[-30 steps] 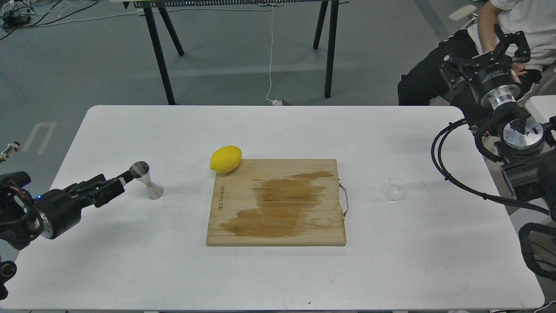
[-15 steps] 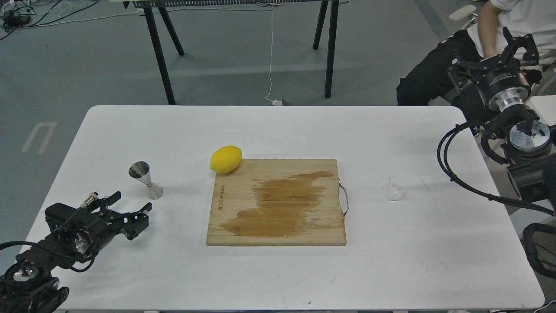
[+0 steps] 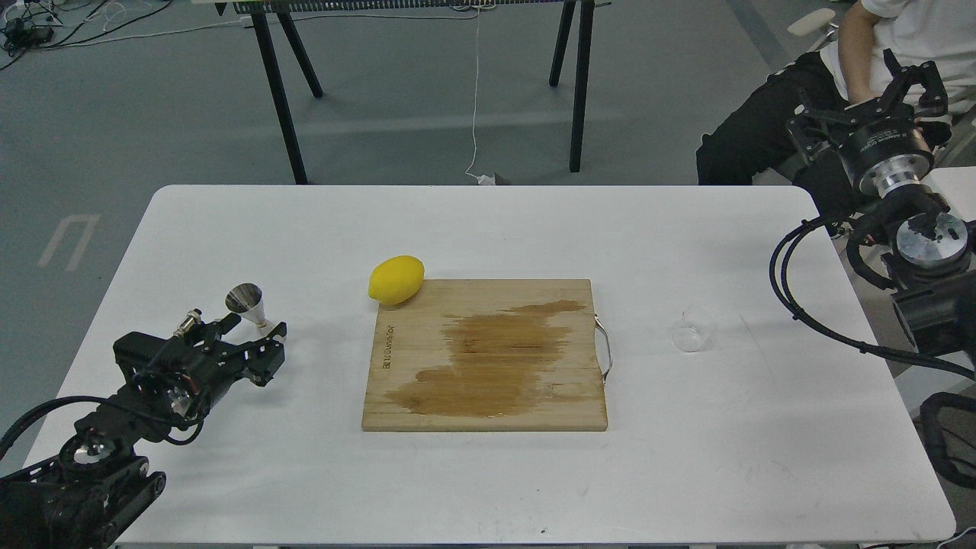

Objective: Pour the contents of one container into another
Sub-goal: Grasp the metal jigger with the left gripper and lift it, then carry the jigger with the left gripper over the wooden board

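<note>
Jaws of the left gripper [image 3: 255,345] are seen spread just before the jigger [image 3: 251,303]; the right gripper [image 3: 892,80] is held raised, spread, far from it.

The small clear glass cup [image 3: 692,332] stands upright on the right part of the white table, just right of the cutting board's metal handle; it is short, round and colourless, and whether it holds anything cannot be told. The shiny steel jigger [image 3: 248,303], hourglass-shaped, stands upright on the left part, its lower cone hidden behind the left gripper's fingers.
</note>
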Tool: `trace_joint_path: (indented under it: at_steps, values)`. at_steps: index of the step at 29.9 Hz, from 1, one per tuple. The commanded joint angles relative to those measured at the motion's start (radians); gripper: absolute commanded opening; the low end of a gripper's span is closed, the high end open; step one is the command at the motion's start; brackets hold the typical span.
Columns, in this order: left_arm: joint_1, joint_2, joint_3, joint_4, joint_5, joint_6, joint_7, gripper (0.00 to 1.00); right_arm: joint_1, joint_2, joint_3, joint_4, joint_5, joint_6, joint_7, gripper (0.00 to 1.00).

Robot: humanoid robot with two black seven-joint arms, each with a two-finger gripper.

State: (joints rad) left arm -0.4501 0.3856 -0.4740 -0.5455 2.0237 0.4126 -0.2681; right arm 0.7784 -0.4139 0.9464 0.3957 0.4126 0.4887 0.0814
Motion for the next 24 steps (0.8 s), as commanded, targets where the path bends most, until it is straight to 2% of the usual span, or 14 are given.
trace_joint_path:
  at_steps: [1,4,11,15,20,24]
  values:
    - [-0.007,-0.001,0.001,0.002,0.000,0.000,0.001,0.55,-0.001,0.001,-0.001,-0.006,0.000,0.000,0.000,1.00]
    - [-0.007,-0.001,0.003,0.002,0.000,0.000,0.009,0.37,-0.002,0.001,-0.001,-0.012,0.000,0.000,0.000,1.00]
    - [-0.009,-0.001,0.014,0.002,-0.003,0.055,0.007,0.22,-0.002,0.000,-0.001,-0.035,0.000,0.000,0.000,1.00]
    - [-0.015,-0.005,0.000,-0.005,-0.007,0.074,0.007,0.20,-0.001,0.000,-0.001,-0.035,0.000,0.000,0.000,1.00]
    - [-0.105,0.021,0.000,-0.039,-0.019,0.076,0.003,0.21,0.002,0.000,-0.001,-0.035,0.000,0.000,0.000,1.00]
    - [-0.177,0.041,0.008,-0.158,-0.016,0.076,0.006,0.21,0.002,0.000,-0.001,-0.035,0.000,0.000,0.000,1.00]
